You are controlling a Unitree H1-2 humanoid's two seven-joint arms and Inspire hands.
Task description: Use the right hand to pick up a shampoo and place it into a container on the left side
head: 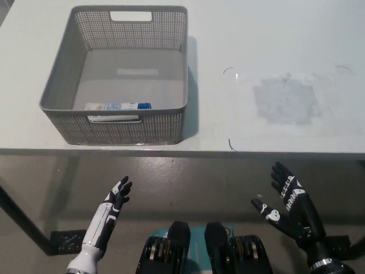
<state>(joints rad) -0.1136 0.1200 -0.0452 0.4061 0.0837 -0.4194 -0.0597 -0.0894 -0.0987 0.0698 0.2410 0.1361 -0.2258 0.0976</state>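
One grey basket (pixel 63 94) of perforated plastic, rectangular with sloped walls and cut-out handles at its near and far ends, sat on the left part of a pale, smooth tabletop (pixel 274 40). The shampoo (pixel 117 106), a slim white tube with blue printing and a dark blue cap, lay flat inside the basket along its near wall, cap pointing right. A clear plastic sheet (pixel 285 103) with a dull grey smudge at its middle lay flat on the tabletop's right part, well apart from the basket.

The right hand (pixel 285 202) was below the tabletop's front edge at lower right, palm down, fingers spread and holding nothing. The left hand (pixel 118 194) rested at lower left, also below the edge, its fingers extended and apart, empty.

Bare tabletop stretched between basket and sheet and behind both. The floor (pixel 194 182) in front of the edge was grey and glossy.
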